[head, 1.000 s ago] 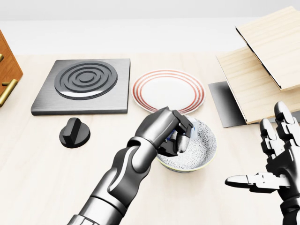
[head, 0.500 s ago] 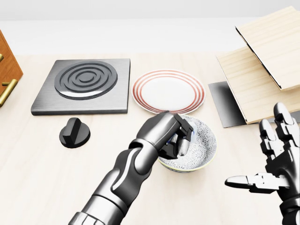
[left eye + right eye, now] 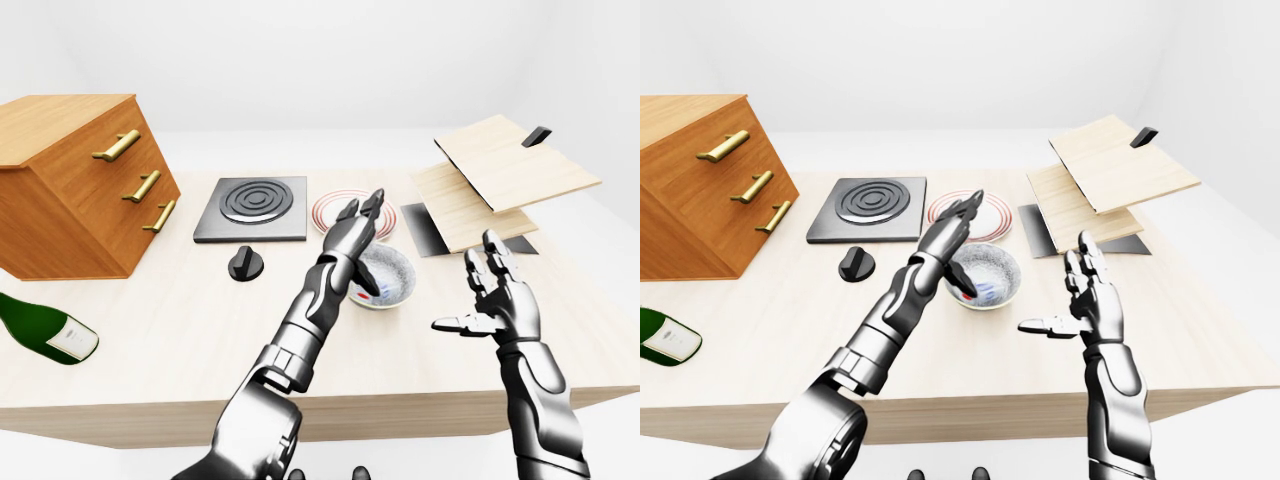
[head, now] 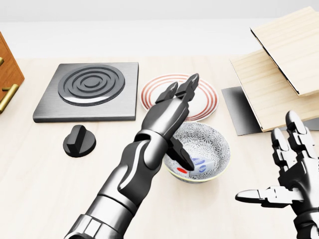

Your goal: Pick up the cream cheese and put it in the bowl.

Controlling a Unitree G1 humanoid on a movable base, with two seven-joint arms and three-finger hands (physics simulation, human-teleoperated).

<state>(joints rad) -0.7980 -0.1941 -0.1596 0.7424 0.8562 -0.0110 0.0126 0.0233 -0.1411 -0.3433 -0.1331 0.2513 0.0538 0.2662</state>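
Lying in the bowl: the cream cheese, a small white pack with blue lettering and a red dot, is resting on the bowl's inner floor toward its near-left side. By the look of it, the placing step is done and only the withdrawal is left.

Left hand: is hovering over the bowl's left rim with all fingers spread and gripping nothing; two fingers are pointing toward the far side, over the striped plate, while the thumb is pointing down, its tip just beside the red dot. Whether thumb and pack are touching cannot be told.

Key relation: the pack is lying below and slightly right of the left palm, its long axis running roughly left to right across the bowl floor. A straight upward lift looks safest for clearing the thumb without dragging the pack or tipping the bowl.

Right hand: is hanging open, palm inward, well to the right of the bowl, holding nothing; the left hand is the nearer one.

View differences: the head view is showing the pack's lettering and the thumb beside it. The left-eye view is half hiding the pack behind the left arm, yet it is adding the drawer chest and a green bottle on its side at far left. The right-eye view is giving the clearest look into the bowl's right half.
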